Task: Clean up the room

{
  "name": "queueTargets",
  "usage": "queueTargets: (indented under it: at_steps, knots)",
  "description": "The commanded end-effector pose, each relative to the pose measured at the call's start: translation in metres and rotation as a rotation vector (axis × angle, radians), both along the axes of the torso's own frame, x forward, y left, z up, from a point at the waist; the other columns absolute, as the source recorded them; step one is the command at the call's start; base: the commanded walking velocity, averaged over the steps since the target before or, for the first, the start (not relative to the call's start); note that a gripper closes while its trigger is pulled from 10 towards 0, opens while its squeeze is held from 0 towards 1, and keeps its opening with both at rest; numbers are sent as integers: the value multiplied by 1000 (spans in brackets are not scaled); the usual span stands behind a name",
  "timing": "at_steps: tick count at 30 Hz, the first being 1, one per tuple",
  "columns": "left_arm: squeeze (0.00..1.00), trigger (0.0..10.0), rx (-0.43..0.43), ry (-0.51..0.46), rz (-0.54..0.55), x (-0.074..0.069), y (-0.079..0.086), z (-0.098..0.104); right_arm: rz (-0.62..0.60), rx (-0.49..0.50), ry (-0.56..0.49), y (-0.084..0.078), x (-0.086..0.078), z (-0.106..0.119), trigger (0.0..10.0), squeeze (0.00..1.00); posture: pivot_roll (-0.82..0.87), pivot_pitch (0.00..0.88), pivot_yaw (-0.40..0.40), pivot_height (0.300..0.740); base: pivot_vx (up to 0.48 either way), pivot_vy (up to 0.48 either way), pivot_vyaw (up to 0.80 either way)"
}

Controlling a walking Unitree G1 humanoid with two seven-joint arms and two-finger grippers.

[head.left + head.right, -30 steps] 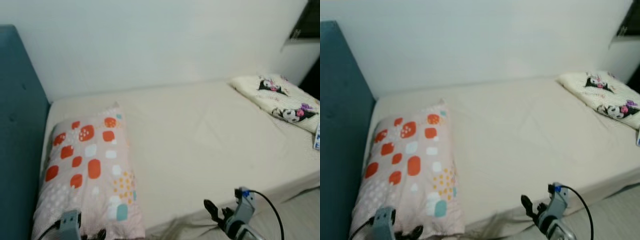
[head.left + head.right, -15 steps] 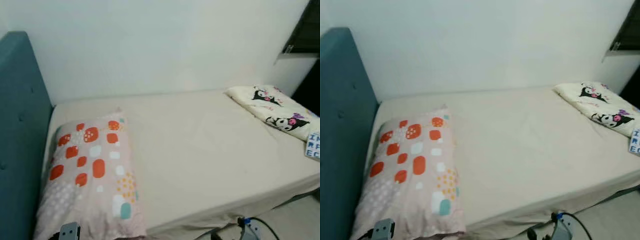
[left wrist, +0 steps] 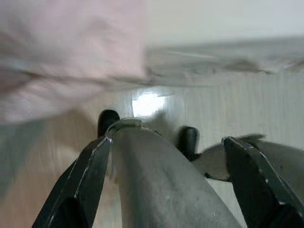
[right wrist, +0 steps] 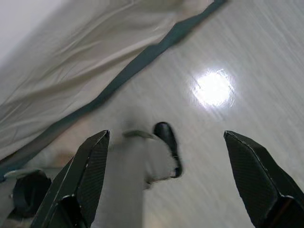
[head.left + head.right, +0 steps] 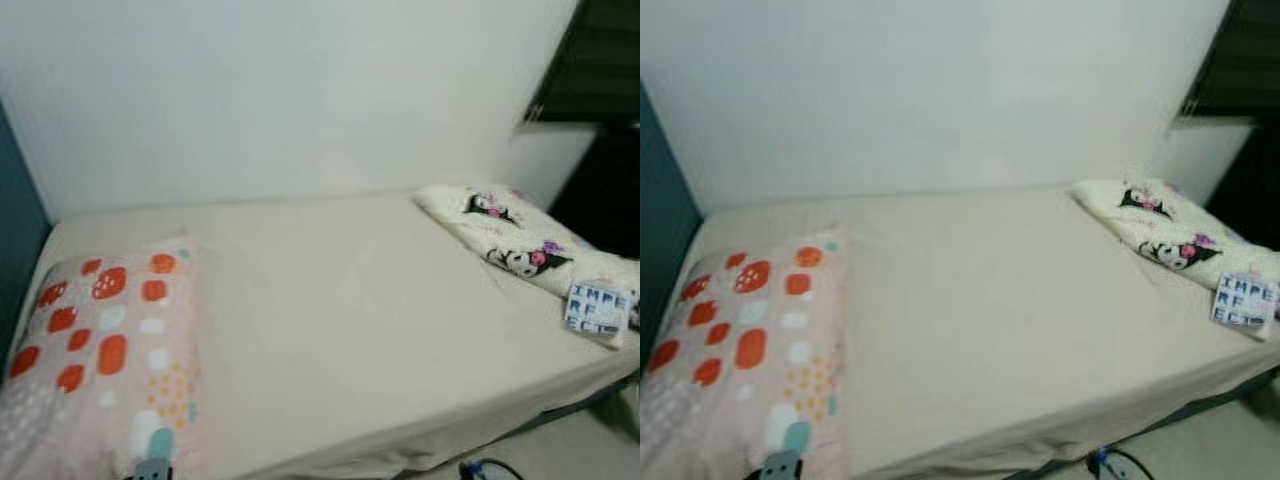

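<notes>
The camera has turned to the right since a moment ago, so the whole picture slid left. The blue headboard (image 5: pixel 652 250) is now just a thin strip at 9 o'clock, and the arms have dropped almost out of the head views. The bed (image 5: pixel 330 330) has a spotted pillow (image 5: pixel 95 350) at 8 o'clock and a cartoon blanket (image 5: pixel 500 235) at 2 o'clock. A small lettered tag (image 5: pixel 596 308) lies by the blanket at 3 o'clock.

The wrist views show the floor (image 4: pixel 247 118) below. The left gripper (image 3: pixel 166 185) hangs low by the pillow's edge, fingers spread wide. The right gripper (image 4: pixel 166 180) hangs over the shiny floor beside the bed, fingers wide apart too.
</notes>
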State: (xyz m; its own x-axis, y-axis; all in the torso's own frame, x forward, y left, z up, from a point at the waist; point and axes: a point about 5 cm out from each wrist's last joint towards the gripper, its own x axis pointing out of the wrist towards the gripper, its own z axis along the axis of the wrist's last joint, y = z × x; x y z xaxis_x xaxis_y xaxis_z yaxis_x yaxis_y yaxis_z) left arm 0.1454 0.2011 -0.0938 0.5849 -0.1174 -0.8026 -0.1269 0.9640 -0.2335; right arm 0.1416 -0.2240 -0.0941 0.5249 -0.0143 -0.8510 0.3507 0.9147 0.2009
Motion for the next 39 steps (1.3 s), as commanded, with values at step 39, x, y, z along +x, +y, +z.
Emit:
queueTargets:
  at_steps: [39]
  knots:
    - [0, 10000, -70, -30, -81, 14, -18, 3, -4, -58, 68, -7, -11, -3, 10000, 0, -6, 0, -94, 716, 0, -480, 273]
